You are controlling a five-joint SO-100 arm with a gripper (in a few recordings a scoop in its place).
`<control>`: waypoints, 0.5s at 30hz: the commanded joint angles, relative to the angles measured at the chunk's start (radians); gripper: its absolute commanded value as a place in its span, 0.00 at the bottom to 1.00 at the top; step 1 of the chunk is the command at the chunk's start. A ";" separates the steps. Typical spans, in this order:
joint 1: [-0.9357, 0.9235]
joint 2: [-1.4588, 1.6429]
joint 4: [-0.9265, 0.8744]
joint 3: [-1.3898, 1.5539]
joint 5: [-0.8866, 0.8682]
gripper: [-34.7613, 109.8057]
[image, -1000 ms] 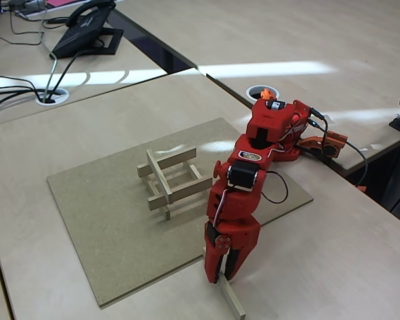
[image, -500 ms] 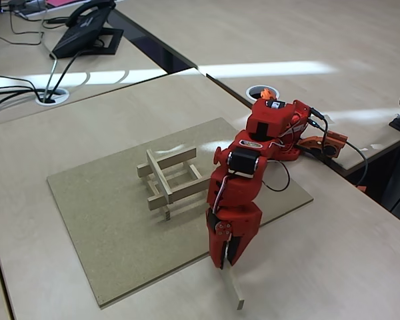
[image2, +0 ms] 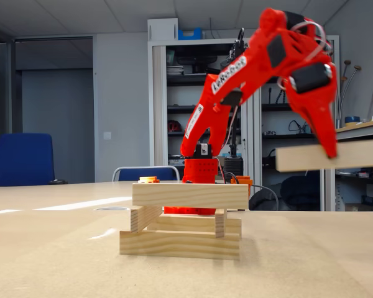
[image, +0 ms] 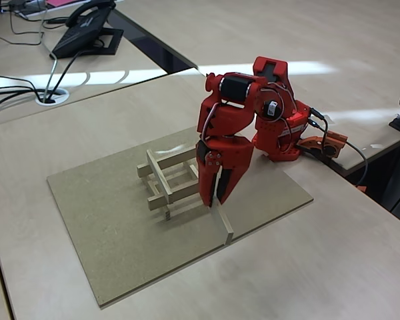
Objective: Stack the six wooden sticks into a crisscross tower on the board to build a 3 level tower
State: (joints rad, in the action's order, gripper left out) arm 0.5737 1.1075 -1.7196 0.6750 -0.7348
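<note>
A: What are the fingers (image: 215, 200) doing?

B: Pinching one wooden stick (image: 223, 221) near its middle. In a fixed view it slants down toward the lower right of the board (image: 107, 220); whether its far tip touches, I cannot tell. In the low fixed view the stick (image2: 332, 155) hangs clear at centre right, roughly level, under the red fingers (image2: 326, 139).

A: And the tower (image: 168, 176)?

B: Just left of the fingers, mid-board (five sticks, one lone stick on top). From the low view the tower (image2: 183, 220) stands at frame centre.

A: Further out?

B: The pale tabletop (image: 333, 267) around the board, and a phone (image: 87, 30) at upper left.
</note>
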 commanded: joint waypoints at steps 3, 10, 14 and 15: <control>-0.091 0.261 -0.052 0.222 0.098 0.24; -0.238 0.423 -0.071 0.443 0.244 0.24; -0.304 0.499 -0.074 0.551 0.314 0.24; -0.318 0.514 -0.075 0.572 0.331 0.24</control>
State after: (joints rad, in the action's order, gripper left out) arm 0.2884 1.5386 -1.7717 1.1965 -0.4387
